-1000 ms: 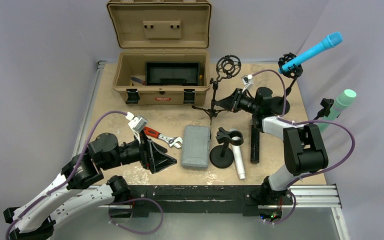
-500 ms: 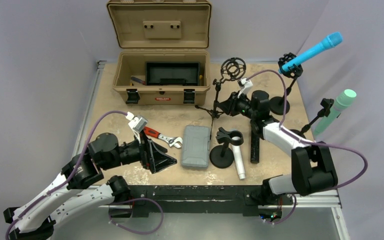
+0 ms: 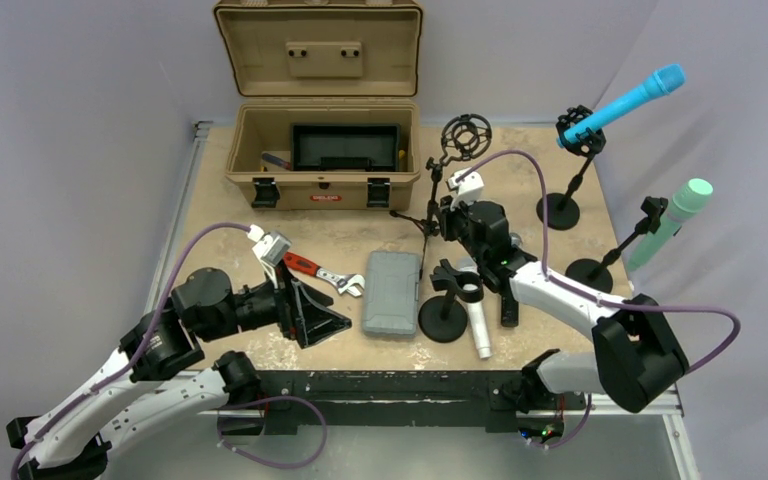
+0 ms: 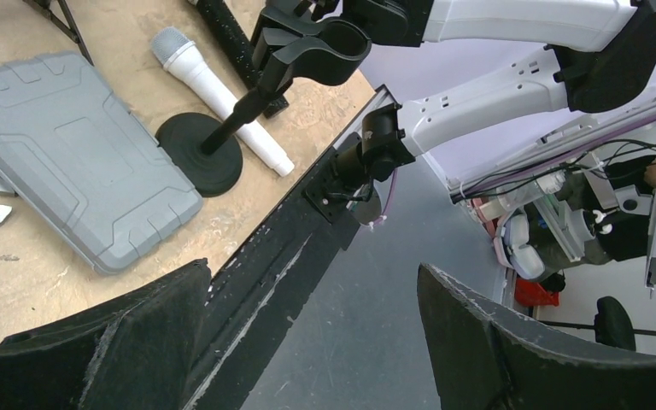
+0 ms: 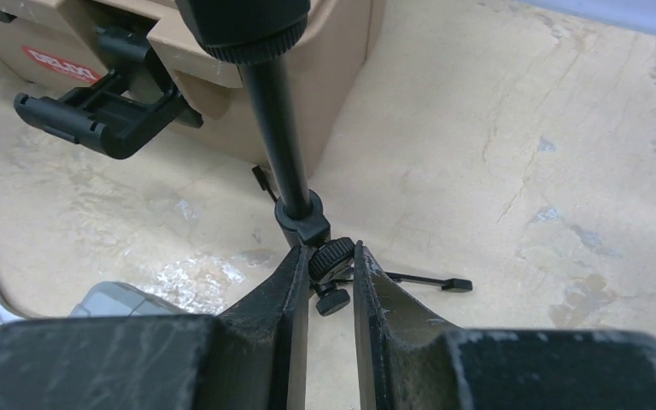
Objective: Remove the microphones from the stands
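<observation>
Top external: right gripper has turned but barely shifted near table centre, and its elbow has dropped toward 5 o'clock. That uncovers the round base under the blue microphone. Right wrist view shows the fingers narrow, pinched on a small knob at the foot of the tripod stand pole. Blue microphone unchanged, clipped in its holder at 2 o'clock and tilted up. Green microphone is clipped likewise at the 3 o'clock edge. White microphone lies flat toward 6 o'clock, touching the empty stand. Left gripper barely moved at 8 o'clock, fingers wide apart, holding nothing, near wrench and grey case.
</observation>
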`<act>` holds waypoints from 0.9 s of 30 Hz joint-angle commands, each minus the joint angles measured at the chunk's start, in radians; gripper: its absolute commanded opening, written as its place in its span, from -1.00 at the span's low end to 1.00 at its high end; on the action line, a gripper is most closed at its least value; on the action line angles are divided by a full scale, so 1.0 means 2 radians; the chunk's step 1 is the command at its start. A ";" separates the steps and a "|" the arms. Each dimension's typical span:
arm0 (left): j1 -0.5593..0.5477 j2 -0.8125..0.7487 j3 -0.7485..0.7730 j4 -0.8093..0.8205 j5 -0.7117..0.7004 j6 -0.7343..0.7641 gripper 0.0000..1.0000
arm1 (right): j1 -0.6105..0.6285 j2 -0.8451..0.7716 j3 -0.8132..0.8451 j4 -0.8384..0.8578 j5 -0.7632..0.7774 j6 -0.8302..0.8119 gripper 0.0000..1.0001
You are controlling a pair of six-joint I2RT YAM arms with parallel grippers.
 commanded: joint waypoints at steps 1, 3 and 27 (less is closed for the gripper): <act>-0.002 -0.003 -0.002 0.016 0.000 0.003 0.76 | 0.011 0.011 -0.009 -0.036 0.087 -0.031 -1.00; -0.002 -0.002 -0.001 0.017 0.002 0.003 0.76 | 0.023 0.018 -0.004 -0.044 0.107 -0.053 -1.00; -0.001 -0.009 -0.009 0.012 0.001 0.001 0.76 | -0.054 -0.061 0.041 -0.084 -0.144 0.079 0.01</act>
